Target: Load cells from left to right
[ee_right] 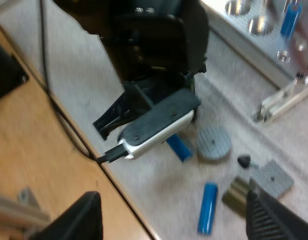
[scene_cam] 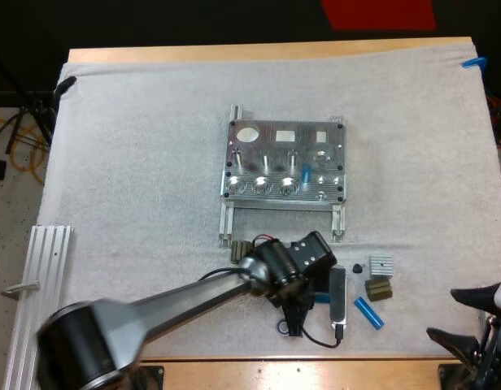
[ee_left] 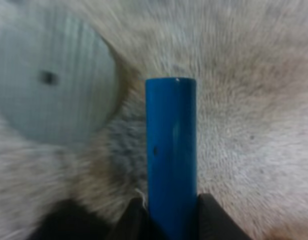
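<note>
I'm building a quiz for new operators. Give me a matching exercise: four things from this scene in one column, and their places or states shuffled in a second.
Things
1. left gripper
2. right gripper
3. far blue cylinder
4. rightmost blue cylinder

Places or states
A. lies on the mat beside small dark parts
B. open, clear of everything
C. stands in the metal fixture
D. shut on a third blue cylinder

Pairs: 1-D, 2-B, 3-C, 4-A
</note>
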`<state>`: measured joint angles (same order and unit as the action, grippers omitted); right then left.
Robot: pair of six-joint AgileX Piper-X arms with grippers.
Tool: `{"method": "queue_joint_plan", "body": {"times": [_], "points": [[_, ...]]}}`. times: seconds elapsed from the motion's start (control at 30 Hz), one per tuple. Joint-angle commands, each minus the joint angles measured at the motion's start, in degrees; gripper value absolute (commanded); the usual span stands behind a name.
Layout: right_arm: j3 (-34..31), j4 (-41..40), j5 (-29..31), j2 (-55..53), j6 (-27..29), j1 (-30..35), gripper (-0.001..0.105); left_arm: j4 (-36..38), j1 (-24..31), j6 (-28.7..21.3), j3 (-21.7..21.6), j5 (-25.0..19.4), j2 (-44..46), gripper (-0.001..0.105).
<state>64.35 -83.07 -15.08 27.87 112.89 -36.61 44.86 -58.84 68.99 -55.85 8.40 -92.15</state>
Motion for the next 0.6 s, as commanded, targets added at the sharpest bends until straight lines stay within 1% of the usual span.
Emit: {"method": "queue_joint_plan", "body": {"times": [0.0, 0.03, 0.17, 0.27, 0.33, 0.4, 0.43, 0.5, 0.53, 0.57], "points": [[0.0, 2.2, -0.1, -0.2, -2.7, 0.4, 0.06, 1.2, -0.3, -0.1, -0.8, -1.1, 4.8, 0.0], [0.0, 3.0, 0.1, -0.2, -4.0, 0.4, 0.06, 1.7, -0.3, -0.1, -0.8, -1.1, 6.2, 0.0], [0.0, 6.1, 3.7, 0.8, -10.1, 0.4, 0.06, 4.8, -0.3, -0.1, -0.8, -2.6, 16.6, 0.0], [0.0, 6.5, 3.8, 3.2, -12.8, 0.4, 0.06, 6.6, -0.3, 0.0, -0.8, -3.9, 23.6, 0.0], [0.0, 6.5, 3.1, 5.4, -13.9, 0.4, 0.06, 7.2, -0.3, 0.2, -0.8, -3.9, 27.3, 0.0], [0.0, 7.2, -0.5, 8.7, -14.2, 0.4, 0.06, 7.6, -0.3, 1.2, -0.8, -3.9, 31.2, 0.0], [0.0, 7.5, -1.3, 9.6, -14.2, 0.4, 0.06, 7.6, -0.3, 1.6, -0.8, -4.3, 32.1, 0.0], [0.0, 10.3, -6.0, 13.4, -15.6, 0.4, 0.06, 7.5, -0.3, 1.7, -0.8, -6.0, 35.2, 0.0], [0.0, 11.3, -7.2, 14.0, -15.9, 0.4, 0.06, 7.5, -0.3, 1.7, -0.8, -6.5, 35.6, 0.0], [0.0, 13.4, -9.7, 16.0, -16.5, 0.4, 0.06, 7.5, -0.3, 1.7, -0.8, -7.1, 36.3, 0.0]]}}
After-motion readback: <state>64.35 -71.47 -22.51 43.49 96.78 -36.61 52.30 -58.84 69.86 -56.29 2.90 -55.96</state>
